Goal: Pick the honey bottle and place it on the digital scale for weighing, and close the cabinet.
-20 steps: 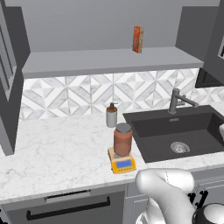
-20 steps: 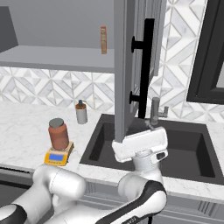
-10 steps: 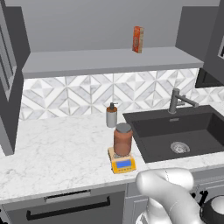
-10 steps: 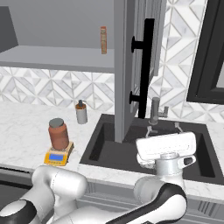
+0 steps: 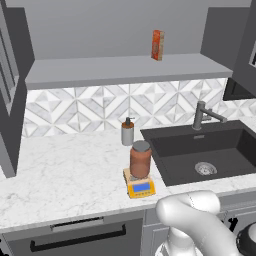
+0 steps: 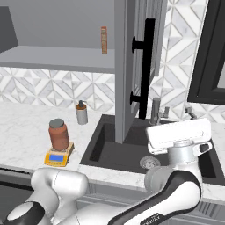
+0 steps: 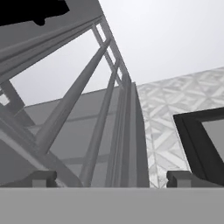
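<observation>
Honey bottle (image 5: 140,160): reddish-brown jar with grey lid, upright on the digital scale (image 5: 139,186), centre of the left base view; in the right base view both sit at lower left, bottle (image 6: 58,134) on scale (image 6: 58,156). The scale's blue display faces the counter's front edge.

Marble counter (image 5: 65,175): carries the scale; a small pump dispenser (image 5: 128,132) stands behind the bottle near the tiled backsplash, apart from it.

Sink (image 5: 205,150): dark basin at right of the left base view, with grey faucet (image 5: 203,114) at its back rim.

Shelf (image 5: 125,70): grey, upper centre; a small orange-red box (image 5: 157,45) stands upright on it.

Cabinet: door (image 6: 138,70) open, swung out edge-on over the sink in the upper centre of the right base view, with a black vertical bar handle (image 6: 148,68). In the hand view the door (image 7: 127,135) rises from bottom centre towards the upper left.

Gripper (image 7: 113,178): two grey fingertips (image 7: 41,177) low on either side of the hand view, set well apart with nothing between them, the door's lower edge between and beyond them. In the right base view the hand (image 6: 179,136) sits at lower right, below the door handle.
</observation>
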Tool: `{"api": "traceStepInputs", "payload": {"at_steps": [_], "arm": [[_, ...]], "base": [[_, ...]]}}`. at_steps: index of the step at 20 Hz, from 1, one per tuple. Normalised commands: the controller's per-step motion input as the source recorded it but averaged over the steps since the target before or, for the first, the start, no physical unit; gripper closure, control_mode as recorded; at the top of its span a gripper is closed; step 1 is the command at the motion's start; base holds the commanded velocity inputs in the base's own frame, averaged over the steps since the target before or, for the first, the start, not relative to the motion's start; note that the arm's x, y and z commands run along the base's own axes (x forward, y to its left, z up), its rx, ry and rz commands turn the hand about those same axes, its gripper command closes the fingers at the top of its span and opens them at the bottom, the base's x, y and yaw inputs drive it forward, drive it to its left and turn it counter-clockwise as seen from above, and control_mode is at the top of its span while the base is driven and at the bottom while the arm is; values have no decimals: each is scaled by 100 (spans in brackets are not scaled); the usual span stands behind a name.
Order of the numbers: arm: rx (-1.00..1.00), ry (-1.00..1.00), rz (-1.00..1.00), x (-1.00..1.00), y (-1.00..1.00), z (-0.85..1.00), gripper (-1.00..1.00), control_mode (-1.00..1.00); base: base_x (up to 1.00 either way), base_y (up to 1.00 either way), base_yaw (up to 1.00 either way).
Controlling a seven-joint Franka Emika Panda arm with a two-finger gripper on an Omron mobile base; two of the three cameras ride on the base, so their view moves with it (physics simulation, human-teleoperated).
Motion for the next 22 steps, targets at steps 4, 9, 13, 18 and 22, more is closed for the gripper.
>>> {"api": "traceStepInputs", "payload": {"at_steps": [4, 9, 13, 18, 22], "arm": [[-12, -4, 0, 0, 37, 81, -100, -100], [-21, -2, 0, 2, 81, 72, -100, -100], [-27, -2, 0, 1, 100, 38, -100, -100], [-37, 2, -6, 20, 100, 6, -100, -100], [-40, 11, -26, 57, 100, -2, -100, -100]], "base": [[0, 0, 0], [0, 0, 0], [0, 0, 0], [0, 0, 0], [0, 0, 0]]}}
